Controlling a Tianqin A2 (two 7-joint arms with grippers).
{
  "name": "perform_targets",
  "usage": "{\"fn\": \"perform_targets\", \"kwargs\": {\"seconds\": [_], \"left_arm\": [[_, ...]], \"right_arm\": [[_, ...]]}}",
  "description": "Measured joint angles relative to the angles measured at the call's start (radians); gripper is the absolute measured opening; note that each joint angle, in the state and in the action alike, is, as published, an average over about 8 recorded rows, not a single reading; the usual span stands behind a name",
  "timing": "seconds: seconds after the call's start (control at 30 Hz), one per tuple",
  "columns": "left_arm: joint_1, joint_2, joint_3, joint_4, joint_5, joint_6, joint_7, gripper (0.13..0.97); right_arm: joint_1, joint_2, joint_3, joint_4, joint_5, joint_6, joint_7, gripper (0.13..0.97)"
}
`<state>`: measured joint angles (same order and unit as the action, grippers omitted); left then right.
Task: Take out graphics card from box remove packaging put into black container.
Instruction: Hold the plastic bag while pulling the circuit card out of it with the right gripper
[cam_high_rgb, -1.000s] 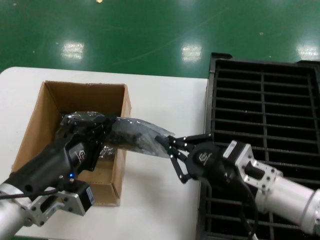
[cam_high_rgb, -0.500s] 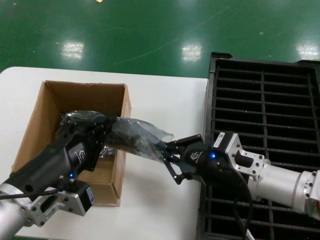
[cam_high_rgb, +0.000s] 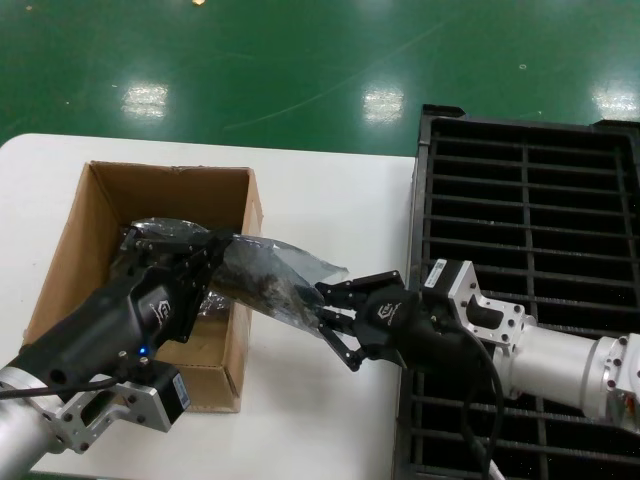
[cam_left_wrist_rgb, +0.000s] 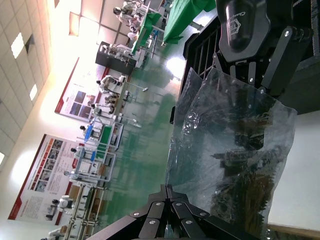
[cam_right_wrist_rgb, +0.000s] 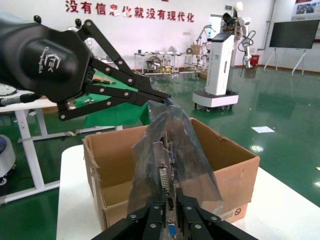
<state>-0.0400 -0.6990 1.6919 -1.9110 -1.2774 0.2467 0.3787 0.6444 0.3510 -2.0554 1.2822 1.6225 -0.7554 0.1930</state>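
Crinkly, glossy translucent grey plastic anti-static bag (cam_high_rgb: 270, 275); matt brown corrugated cardboard box (cam_high_rgb: 100, 215); ribbed matt black plastic slotted tray (cam_high_rgb: 530, 200); smooth white desk (cam_high_rgb: 330, 200); glossy green floor (cam_high_rgb: 300, 70).
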Motion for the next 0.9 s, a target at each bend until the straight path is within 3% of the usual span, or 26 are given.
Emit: {"fn": "perform_targets", "kwargs": {"seconds": [0.23, 0.57, 0.83, 0.9], "left_arm": [[0.0, 0.0, 0.0, 0.0, 0.0, 0.0, 0.0, 0.14], [0.0, 0.0, 0.0, 0.0, 0.0, 0.0, 0.0, 0.14], [0.0, 0.0, 0.0, 0.0, 0.0, 0.0, 0.0, 0.14], [0.0, 0.0, 0.0, 0.0, 0.0, 0.0, 0.0, 0.14]], "right_arm": [[-0.002, -0.003, 0.003, 0.002, 0.004, 0.003, 0.028, 0.216], [-0.026, 0.0, 0.001, 0.021, 0.022, -0.013, 0.033, 0.216], [-0.028, -0.008, 0.001, 0.012, 0.035, -0.021, 0.036, 0.542], [-0.027, -0.012, 0.0, 0.008, 0.035, -0.018, 0.042, 0.542]]}}
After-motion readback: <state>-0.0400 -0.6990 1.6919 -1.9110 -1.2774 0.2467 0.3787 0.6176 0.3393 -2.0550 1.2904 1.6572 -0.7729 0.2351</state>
